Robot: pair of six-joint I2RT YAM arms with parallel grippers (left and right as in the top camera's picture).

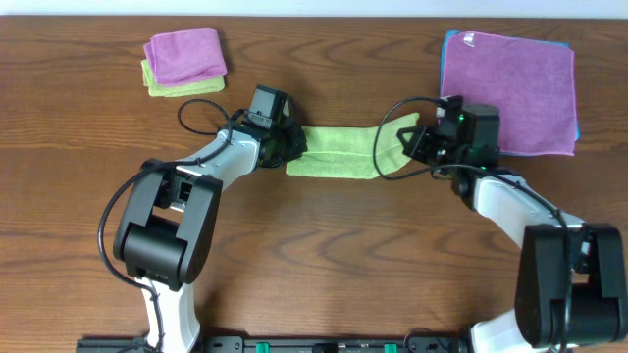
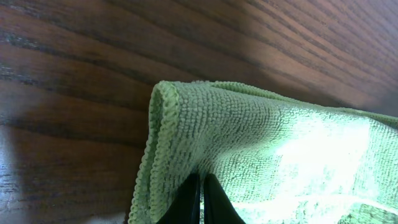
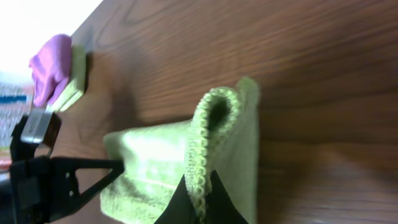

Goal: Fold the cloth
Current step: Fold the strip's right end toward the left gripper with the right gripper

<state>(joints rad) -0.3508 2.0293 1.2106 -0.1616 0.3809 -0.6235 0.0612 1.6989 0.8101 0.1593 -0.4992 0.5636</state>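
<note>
Centre: green cloth (image 1: pixel 339 152) spanning from left gripper (image 1: pixel 292 147) to right gripper (image 1: pixel 410 139) bars the middle | far left: small folded stack (image 1: pixel 184 62) | far centre: open wood | far right: purple cloth (image 1: pixel 508 91), just behind right gripper | front: bare table (image 1: pixel 334 255) between arms, open passage

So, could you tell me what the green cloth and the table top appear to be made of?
The green cloth looks like matte microfiber: nubby looped pile, stitched edge. The table looks like dark wood or wood-look laminate, smooth with visible grain.
</note>
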